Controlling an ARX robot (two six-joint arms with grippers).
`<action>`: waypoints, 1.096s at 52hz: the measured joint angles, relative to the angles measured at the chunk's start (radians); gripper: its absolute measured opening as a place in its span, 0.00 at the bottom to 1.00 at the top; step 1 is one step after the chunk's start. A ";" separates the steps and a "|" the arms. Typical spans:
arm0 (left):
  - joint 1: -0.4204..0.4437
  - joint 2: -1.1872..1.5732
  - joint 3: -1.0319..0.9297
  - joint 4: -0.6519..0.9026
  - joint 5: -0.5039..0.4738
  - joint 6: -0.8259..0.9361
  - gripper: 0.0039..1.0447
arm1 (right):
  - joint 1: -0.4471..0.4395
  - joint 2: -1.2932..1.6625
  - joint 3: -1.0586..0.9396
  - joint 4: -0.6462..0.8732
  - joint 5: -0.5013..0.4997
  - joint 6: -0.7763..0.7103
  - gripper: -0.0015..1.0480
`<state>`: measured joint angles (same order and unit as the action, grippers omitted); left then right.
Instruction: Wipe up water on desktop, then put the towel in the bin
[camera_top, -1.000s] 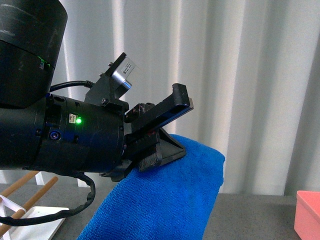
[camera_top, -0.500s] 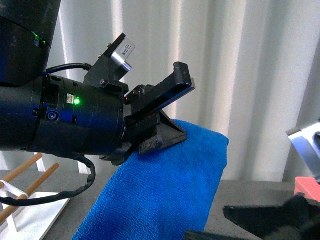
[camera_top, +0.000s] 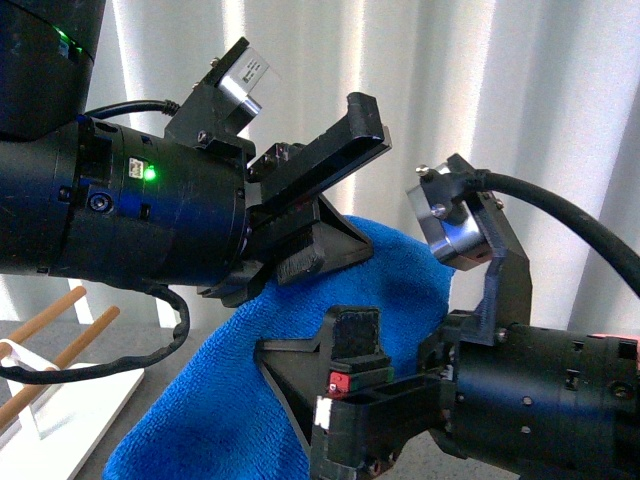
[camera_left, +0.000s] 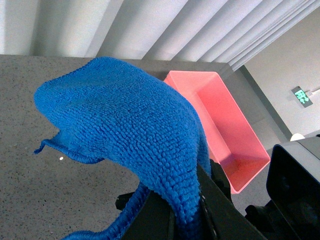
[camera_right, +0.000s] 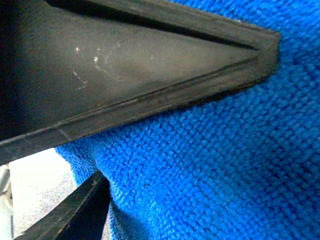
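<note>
The blue towel hangs from my left gripper, which is shut on its upper fold and holds it above the dark grey desktop. In the left wrist view the towel drapes over the gripper, and the pink bin stands empty on the desktop beyond it. My right gripper is open, low at the right, with its fingers against the hanging towel. In the right wrist view the towel fills the space between the open fingers.
A white tray with wooden rods stands at the lower left. A pale pleated curtain closes off the back. The right arm's body fills the lower right of the front view.
My right arm has come up into the front view from the lower right, its open gripper now at the towel. The left gripper, still holding the towel, has shifted slightly.
</note>
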<state>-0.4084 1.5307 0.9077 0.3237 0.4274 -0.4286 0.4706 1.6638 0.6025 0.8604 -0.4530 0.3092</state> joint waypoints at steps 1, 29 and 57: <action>0.000 0.000 0.000 0.000 0.000 0.000 0.04 | 0.005 0.001 0.003 -0.003 0.008 -0.009 0.74; 0.001 0.000 0.000 0.000 -0.001 0.000 0.25 | 0.015 0.020 0.004 0.038 0.051 -0.078 0.06; 0.002 0.000 0.000 0.000 -0.006 0.001 0.93 | 0.000 0.011 -0.012 0.010 0.063 -0.127 0.06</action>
<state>-0.4061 1.5307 0.9081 0.3233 0.4217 -0.4274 0.4709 1.6753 0.5903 0.8700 -0.3904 0.1822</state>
